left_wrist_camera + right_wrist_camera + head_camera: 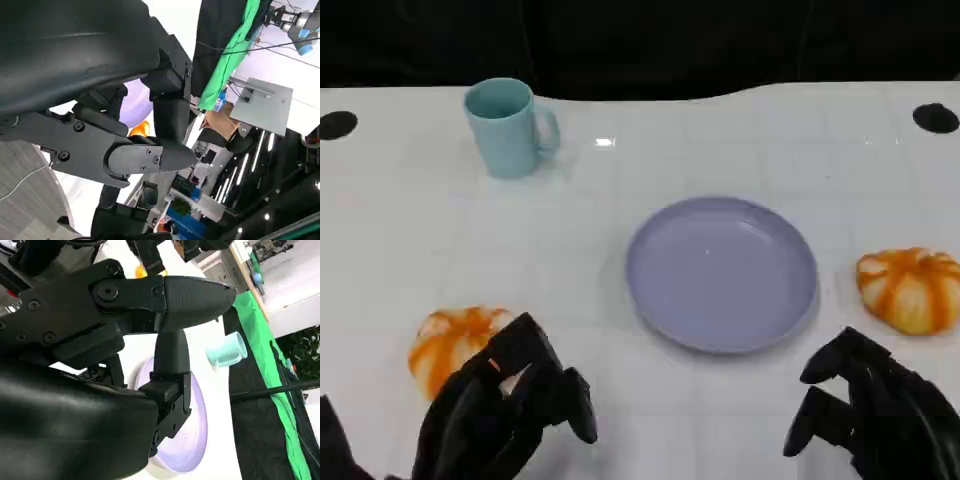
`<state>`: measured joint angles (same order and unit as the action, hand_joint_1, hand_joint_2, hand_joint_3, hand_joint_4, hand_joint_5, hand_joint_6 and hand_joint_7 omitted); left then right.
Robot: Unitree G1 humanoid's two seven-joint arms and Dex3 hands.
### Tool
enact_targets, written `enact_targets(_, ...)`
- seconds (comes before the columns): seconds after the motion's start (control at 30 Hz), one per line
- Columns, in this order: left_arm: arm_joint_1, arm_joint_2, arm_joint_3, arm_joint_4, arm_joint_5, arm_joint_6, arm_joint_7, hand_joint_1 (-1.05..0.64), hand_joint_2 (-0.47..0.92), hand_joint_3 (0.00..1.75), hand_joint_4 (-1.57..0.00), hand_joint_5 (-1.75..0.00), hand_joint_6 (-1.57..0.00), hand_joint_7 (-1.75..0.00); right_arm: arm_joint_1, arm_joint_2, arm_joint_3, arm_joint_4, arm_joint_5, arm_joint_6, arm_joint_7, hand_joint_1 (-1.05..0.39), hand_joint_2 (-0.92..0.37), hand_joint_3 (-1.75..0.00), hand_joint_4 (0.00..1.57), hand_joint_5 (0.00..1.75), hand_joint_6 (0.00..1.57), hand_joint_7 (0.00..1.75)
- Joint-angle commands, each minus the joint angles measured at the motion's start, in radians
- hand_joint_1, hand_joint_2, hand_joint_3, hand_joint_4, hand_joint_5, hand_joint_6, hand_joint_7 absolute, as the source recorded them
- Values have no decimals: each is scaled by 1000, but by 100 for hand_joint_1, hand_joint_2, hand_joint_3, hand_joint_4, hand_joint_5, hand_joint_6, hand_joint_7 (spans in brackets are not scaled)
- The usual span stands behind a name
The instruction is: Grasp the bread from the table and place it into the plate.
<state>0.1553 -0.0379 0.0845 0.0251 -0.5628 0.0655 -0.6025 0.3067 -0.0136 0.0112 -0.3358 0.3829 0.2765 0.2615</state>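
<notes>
White table (400, 240); bread (448, 345) half-hidden

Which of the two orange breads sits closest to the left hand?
The bread at the table's near left, just beyond the left hand; the other bread lies right of the plate.

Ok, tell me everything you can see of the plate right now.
The plate is round, pale lavender, smooth and slightly glossy like plastic, with a shallow raised rim. It sits flat on the white table, about mid-table, and holds nothing. Nothing touches it: one orange-and-white bread lies apart to its right, another bread to its lower left, the teal mug beyond it to the left. Both hands are short of it. The right wrist view shows it past that hand's fingers.
</notes>
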Motion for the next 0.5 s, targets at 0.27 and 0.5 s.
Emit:
enact_targets(0.27, -4, 10, 11, 4, -4, 3, -6, -57, 92, 41, -79, -175, -54, -175, -8, -6, -2, 5, 1, -7, -1, -53, -92, -46, 63, 175, 42, 168)
enact_targets(0.5, -7, 7, 8, 3, -4, 7, -4, -58, 92, 42, -80, -175, -55, -175, -13, -14, -7, 4, 1, -1, 0, -53, -92, -47, 63, 175, 41, 167)
